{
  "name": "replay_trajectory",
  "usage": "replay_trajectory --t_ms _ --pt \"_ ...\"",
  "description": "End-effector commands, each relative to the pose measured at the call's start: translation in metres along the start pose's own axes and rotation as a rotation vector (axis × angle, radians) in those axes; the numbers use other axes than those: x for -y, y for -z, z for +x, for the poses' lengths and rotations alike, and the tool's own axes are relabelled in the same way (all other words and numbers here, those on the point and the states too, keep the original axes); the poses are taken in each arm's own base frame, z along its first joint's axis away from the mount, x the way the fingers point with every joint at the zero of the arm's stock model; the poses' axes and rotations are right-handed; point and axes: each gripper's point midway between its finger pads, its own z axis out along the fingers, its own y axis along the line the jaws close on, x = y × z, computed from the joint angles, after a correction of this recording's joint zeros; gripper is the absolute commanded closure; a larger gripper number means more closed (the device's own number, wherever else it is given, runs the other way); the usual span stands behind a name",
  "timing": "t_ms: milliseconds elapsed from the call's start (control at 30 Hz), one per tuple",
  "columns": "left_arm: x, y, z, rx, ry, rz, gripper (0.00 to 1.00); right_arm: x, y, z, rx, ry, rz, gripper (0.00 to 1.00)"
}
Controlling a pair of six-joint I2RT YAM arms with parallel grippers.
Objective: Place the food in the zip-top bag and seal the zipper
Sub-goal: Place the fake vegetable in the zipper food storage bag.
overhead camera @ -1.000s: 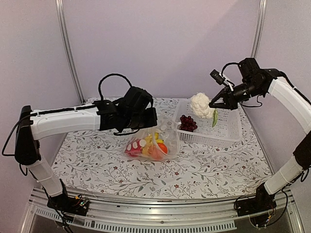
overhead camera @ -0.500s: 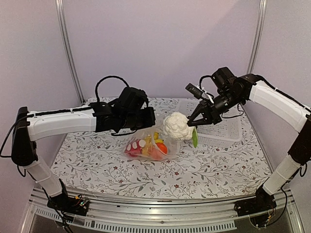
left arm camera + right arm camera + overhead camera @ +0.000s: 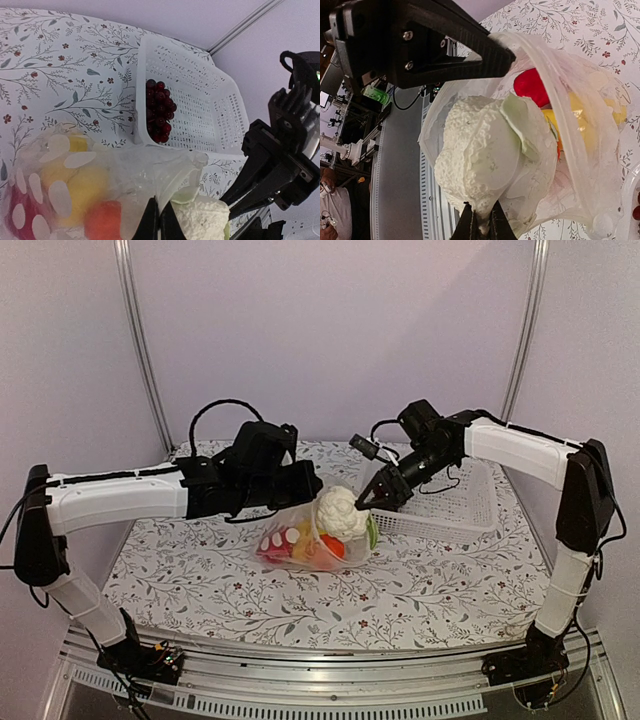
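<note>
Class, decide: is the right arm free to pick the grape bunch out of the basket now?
Probably not yet: the right hand is shut on the cauliflower at the bag mouth; nothing covers the grape bunch.

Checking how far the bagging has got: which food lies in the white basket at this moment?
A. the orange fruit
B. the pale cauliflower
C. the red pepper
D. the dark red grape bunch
D: the grape bunch lies in the white basket, while the cauliflower hangs from the right gripper at the mouth of the zip-top bag.
</note>
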Motion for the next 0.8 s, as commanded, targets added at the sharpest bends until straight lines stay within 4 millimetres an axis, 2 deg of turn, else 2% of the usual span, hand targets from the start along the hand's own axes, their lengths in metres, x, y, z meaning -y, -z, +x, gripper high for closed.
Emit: replay_trajectory --t_ms 0,100,200,367,400,500,567,667,767 --pt "0.009 0.001 -0.006 0.006 0.015 0.064 1.00 0.014 0.001 -0.034 0.083 -0.008 0.068 1.00" --pt "0.011 -0.004 -0.001 -0.016 0.024 0.078 1.00 0.021 -0.003 -0.045 0.120 -0.075 0.074 1.00" --pt "0.016 -0.007 0.002 -0.028 0.042 0.106 1.00 0.019 -0.017 -0.048 0.131 -0.176 0.009 1.00" --pt "0.020 -0.005 -0.001 -0.009 0.059 0.121 1.00 0.019 -0.055 -0.035 0.085 -0.265 -0.030 0.99" --pt "0.020 -0.003 -0.002 -0.004 0.061 0.123 1.00 0.020 -0.059 -0.036 0.084 -0.262 -0.029 0.96" --pt "0.018 0.001 -0.005 0.011 0.065 0.121 1.00 0.025 -0.067 -0.042 0.087 -0.260 -0.005 0.74" --pt "0.015 0.004 -0.006 0.019 0.067 0.111 1.00 0.025 -0.067 -0.043 0.086 -0.251 -0.006 0.62" --pt "0.007 0.008 -0.007 0.032 0.066 0.083 1.00 0.018 -0.057 -0.045 0.093 -0.175 0.040 0.47" --pt "-0.005 0.010 -0.009 0.039 0.054 0.042 1.00 -0.001 -0.035 -0.050 0.105 -0.027 0.084 0.36"
